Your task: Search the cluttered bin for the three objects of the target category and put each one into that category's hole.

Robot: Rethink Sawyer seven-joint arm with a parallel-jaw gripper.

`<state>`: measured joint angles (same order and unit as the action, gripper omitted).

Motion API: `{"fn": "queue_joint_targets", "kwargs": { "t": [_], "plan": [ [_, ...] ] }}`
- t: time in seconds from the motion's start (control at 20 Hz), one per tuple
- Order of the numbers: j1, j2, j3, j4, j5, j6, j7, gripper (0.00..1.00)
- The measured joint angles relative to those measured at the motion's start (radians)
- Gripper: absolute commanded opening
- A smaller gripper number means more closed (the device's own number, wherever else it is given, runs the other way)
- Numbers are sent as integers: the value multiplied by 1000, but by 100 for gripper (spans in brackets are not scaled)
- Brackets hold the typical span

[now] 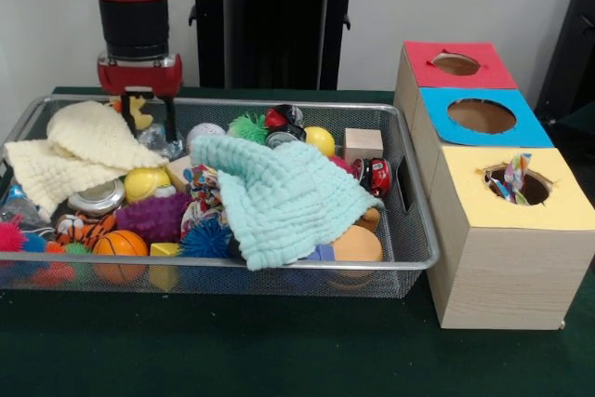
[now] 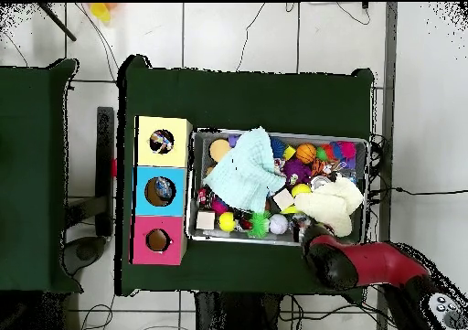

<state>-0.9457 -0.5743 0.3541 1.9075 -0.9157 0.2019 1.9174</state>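
A wire-mesh bin [image 1: 416, 194] [image 2: 191, 185] holds a jumble of toys. A teal cloth [image 1: 279, 197] [image 2: 242, 175] covers its middle and a cream cloth [image 1: 79, 146] [image 2: 340, 201] lies at one end. My gripper [image 1: 147, 118] [image 2: 306, 228] hangs low over the bin's far corner beside the cream cloth. It stands open, with a small yellow item [image 1: 139, 114] showing between its fingers. Beside the bin stands a box with a red hole [image 1: 456, 64], a blue hole [image 1: 481, 116] and a yellow hole [image 1: 516, 183]. A colourful item [image 1: 514, 174] sticks out of the yellow hole.
Loose in the bin are an orange basketball [image 1: 121, 246], a purple fuzzy toy [image 1: 153, 216], a green spiky ball [image 1: 248, 127], a yellow ball [image 1: 319, 139], a wooden cube [image 1: 363, 144] and a red toy car [image 1: 378, 177]. Green tabletop [image 1: 279, 350] lies in front.
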Motion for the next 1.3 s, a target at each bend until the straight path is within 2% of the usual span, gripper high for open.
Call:
{"fn": "queue_joint_targets", "kwargs": {
  "t": [0.45,0.8,0.85,1.3],
  "plan": [
    [118,102,-87,-50,-20,-136,0,100],
    [117,129,-97,-73,-20,-152,0,100],
    [117,130,-98,-74,-20,-153,0,0],
    [135,132,-115,-85,-20,-182,0,0]
  ]
}}
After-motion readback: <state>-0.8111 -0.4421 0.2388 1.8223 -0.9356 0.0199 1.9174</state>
